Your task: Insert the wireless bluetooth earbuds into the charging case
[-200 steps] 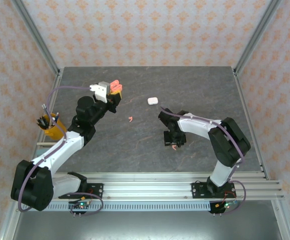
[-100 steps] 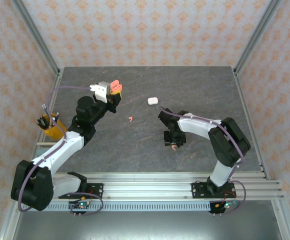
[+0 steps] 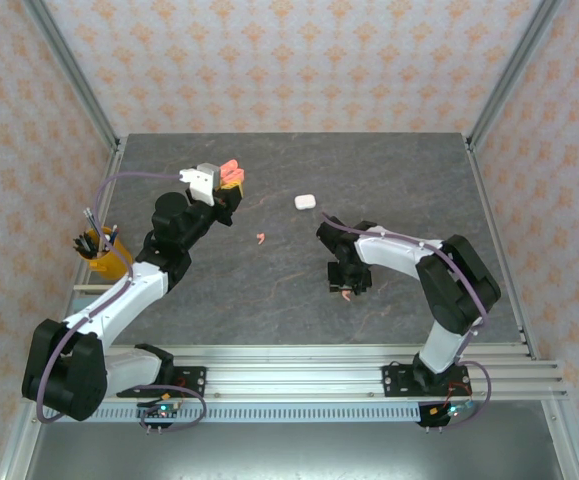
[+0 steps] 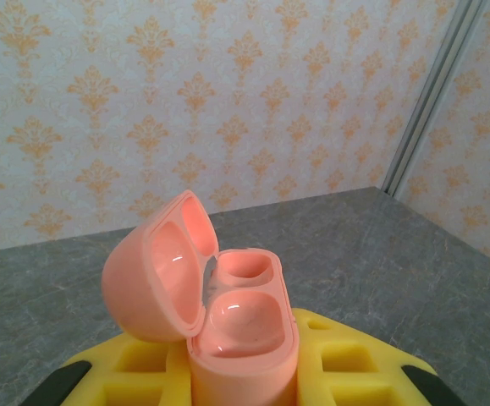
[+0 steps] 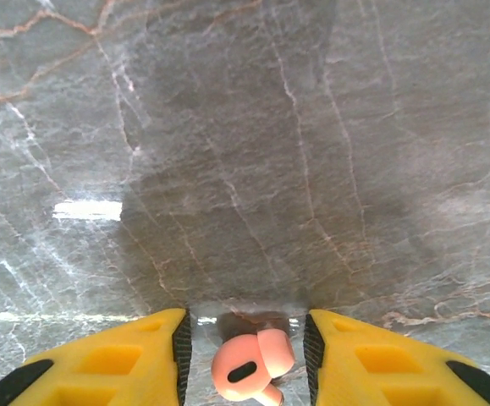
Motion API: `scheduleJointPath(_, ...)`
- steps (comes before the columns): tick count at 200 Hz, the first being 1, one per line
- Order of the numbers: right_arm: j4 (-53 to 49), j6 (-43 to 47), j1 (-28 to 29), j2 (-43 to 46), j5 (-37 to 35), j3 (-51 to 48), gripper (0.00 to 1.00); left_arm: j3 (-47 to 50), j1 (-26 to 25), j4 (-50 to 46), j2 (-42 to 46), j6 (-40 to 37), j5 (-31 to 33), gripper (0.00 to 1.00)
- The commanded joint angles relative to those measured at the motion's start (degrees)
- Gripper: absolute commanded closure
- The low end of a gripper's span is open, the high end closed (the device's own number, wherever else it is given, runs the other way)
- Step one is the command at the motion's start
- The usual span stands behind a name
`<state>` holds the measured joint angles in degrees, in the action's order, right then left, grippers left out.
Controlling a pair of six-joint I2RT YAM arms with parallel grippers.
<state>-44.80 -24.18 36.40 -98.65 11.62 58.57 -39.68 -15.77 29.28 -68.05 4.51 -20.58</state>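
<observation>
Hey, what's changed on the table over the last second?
Nothing visibly moved. The right end effector still straddles the pink earbud on the table, fingers open either side. The left end effector still holds the open pink case aloft. The second pink earbud, white case and pen cup lie where they were.

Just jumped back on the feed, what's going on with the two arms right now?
The left gripper is shut on the pink charging case, holding it with the lid flipped open and both wells empty. The right gripper is down at the table with a pink earbud between its fingers; I cannot tell whether it is pinched yet. A second pink earbud lies loose further back, and a white case sits beyond it.
</observation>
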Motion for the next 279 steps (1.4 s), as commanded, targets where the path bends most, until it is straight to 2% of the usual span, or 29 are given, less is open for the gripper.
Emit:
scheduleJointPath(1,-4.52,-1.10,0.07,1.51,-2.75,-1.63,0.60,0.04,-0.40,2.81,-0.14,-0.56,0.12,1.00)
scheduleJointPath(79,-3.28,-1.69,0.34,0.72,-1.41,-2.07,0.61,-0.05,-0.53,2.98,-0.24,-0.38,0.19,1.00)
scheduleJointPath(174,-2.40,-0.75,0.34,-0.93,-1.12,-1.79,0.71,-0.05,-0.43,2.56,-0.06,-0.71,0.38,1.00)
scheduleJointPath(279,-3.39,-2.22,0.34,3.18,-1.38,-0.26,0.76,-0.13,-0.49,2.53,-0.06,-0.65,0.35,1.00)
